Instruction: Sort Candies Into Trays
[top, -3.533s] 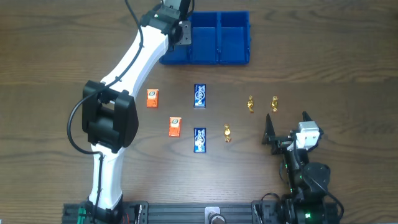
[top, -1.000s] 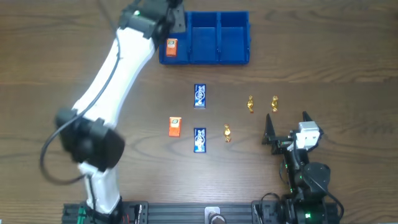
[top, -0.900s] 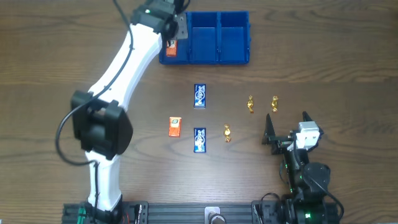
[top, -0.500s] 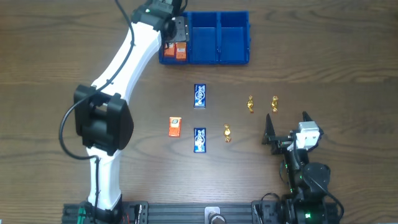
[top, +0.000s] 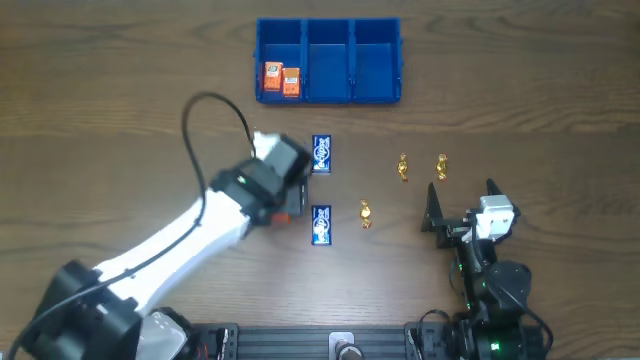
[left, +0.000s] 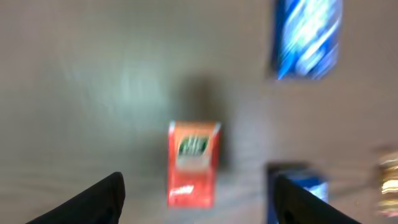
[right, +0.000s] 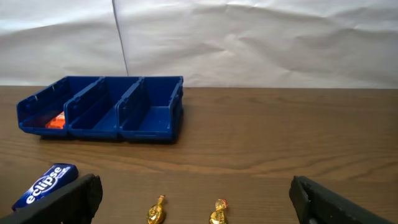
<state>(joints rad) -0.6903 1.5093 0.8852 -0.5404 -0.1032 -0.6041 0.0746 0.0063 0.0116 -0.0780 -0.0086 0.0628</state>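
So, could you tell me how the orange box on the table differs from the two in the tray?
The orange box on the table lies alone, below the open left gripper; the two orange boxes sit side by side in the left compartment of the blue tray. All three look alike.

There is one blue three-compartment tray. There are three orange candy boxes, two blue gum packets and three small gold-wrapped candies.
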